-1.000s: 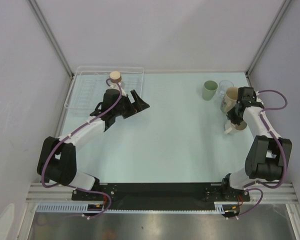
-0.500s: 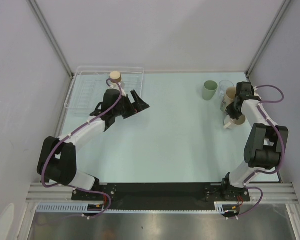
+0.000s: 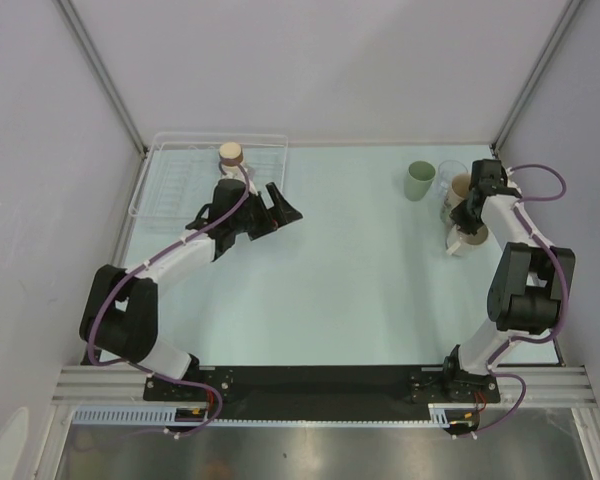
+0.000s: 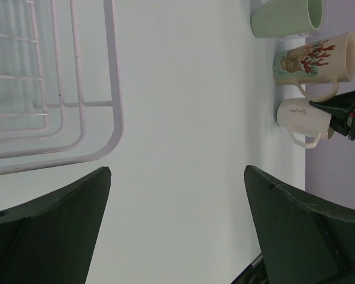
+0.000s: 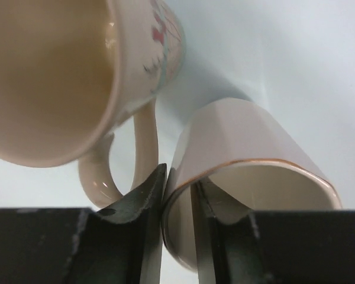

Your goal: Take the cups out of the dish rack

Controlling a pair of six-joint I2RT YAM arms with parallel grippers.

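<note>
Brown cup (image 3: 231,153) alone in dish rack (image 4: 114,89); right fingers (image 5: 136,213) opening around rim of white cup (image 5: 254,142), left fingers (image 4: 53,225) wide apart.

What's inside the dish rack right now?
One brown cup stands at the far rim of the dish rack. The left arm covers its near right part; nothing else shows.

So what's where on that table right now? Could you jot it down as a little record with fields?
rack: dish rack, far left of the table
in rack: brown cup
out of rack, far right: pale green cup, clear glass, beige cup, white cup
left jaws: open, empty, beside the rack
right jaws: opening around the white cup's rim
</note>
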